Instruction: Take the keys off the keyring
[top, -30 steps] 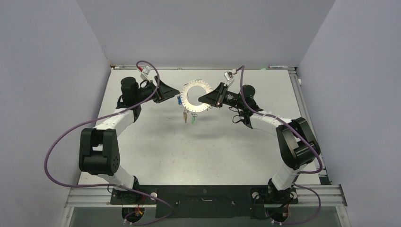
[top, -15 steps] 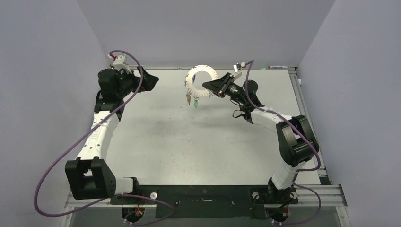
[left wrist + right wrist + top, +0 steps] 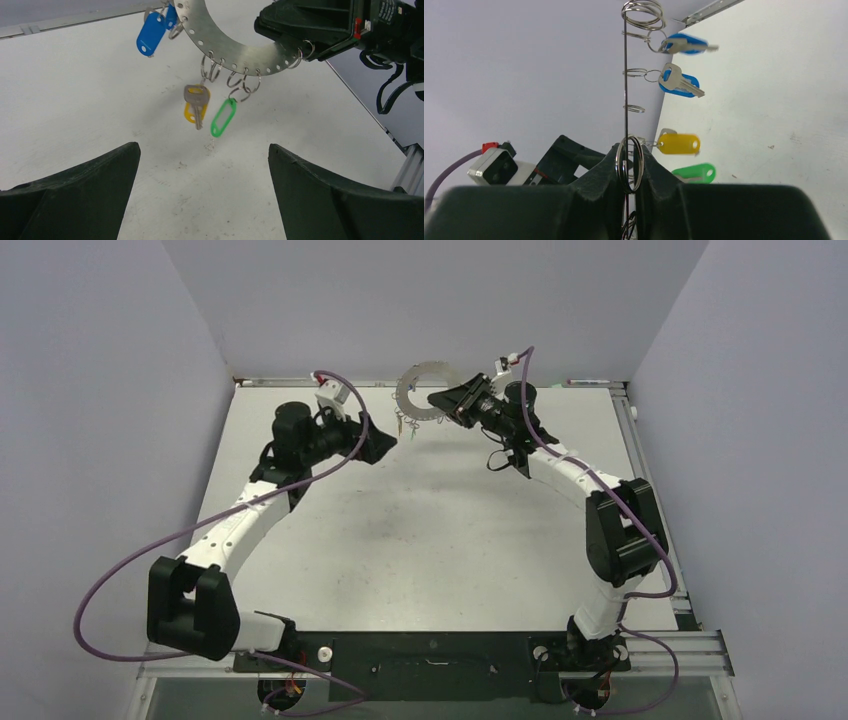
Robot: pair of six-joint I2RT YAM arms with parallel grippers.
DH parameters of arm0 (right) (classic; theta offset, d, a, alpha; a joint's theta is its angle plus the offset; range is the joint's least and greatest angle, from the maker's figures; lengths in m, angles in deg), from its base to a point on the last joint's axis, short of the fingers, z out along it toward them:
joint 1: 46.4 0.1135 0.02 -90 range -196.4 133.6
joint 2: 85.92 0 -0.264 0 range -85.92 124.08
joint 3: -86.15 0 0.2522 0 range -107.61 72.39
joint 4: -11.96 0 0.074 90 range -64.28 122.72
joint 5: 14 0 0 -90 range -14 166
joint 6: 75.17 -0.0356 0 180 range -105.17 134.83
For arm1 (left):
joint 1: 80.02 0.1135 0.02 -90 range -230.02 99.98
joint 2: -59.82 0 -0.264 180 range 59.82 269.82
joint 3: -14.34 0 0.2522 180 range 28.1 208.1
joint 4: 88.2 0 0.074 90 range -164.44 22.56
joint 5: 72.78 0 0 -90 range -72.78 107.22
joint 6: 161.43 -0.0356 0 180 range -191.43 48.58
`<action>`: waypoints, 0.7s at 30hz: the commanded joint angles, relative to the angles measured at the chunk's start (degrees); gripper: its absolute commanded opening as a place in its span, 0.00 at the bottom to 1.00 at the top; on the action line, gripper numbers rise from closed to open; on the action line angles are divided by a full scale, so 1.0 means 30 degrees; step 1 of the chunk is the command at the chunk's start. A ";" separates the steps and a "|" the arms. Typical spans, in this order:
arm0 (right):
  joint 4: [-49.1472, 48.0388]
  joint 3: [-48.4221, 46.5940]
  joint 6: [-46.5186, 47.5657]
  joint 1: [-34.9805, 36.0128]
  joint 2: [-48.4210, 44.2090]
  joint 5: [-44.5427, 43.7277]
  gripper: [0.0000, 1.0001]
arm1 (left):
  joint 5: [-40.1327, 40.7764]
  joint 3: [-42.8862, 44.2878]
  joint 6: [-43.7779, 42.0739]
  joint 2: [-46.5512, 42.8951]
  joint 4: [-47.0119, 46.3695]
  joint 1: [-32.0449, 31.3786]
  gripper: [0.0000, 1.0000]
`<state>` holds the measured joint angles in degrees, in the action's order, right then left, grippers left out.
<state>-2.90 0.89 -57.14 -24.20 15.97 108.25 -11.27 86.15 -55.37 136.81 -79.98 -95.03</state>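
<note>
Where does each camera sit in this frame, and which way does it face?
Top external: above and behind the robot, looking down at the table; shows the left gripper open and the right gripper shut on the keyring.
Left wrist: looks forward and down between its own spread fingers at the keys hanging under the keyring.
Right wrist: looks along its own closed fingers, with the keyring edge-on.
Shared: both wrist views show the keyring and keys.
</note>
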 commanded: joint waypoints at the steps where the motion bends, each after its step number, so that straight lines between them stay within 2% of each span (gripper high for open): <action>1: 0.1782 -0.1241 0.0456 0.0475 -0.0211 -0.1378 0.05 | 0.0092 -0.0283 0.0000 0.1033 -0.3340 -0.1888 0.89; 5: 0.2412 -0.1503 0.0763 0.0763 -0.0267 -0.1844 0.05 | 0.0870 -0.1266 0.0594 0.1871 -0.6461 -0.2213 0.70; 7: 0.2619 -0.1564 0.0835 0.0830 -0.0298 -0.1989 0.05 | 0.0949 -0.1723 0.0717 0.2229 -0.7941 -0.2320 0.63; 14: 0.2417 -0.1756 0.0984 0.1176 -0.0271 -0.1826 0.05 | 0.2819 -0.2646 -0.0166 0.3560 -1.0585 -0.3103 0.50; 21: 0.2008 -0.1627 0.0803 0.1211 -0.0294 -0.1609 0.05 | 0.3808 -0.2339 -0.0160 0.4715 -1.1828 -0.3231 0.43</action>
<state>7.39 -1.43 -54.60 -20.84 15.97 103.37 -2.79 78.10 -55.41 149.85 -108.54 -104.69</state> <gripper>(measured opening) 0.102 0.447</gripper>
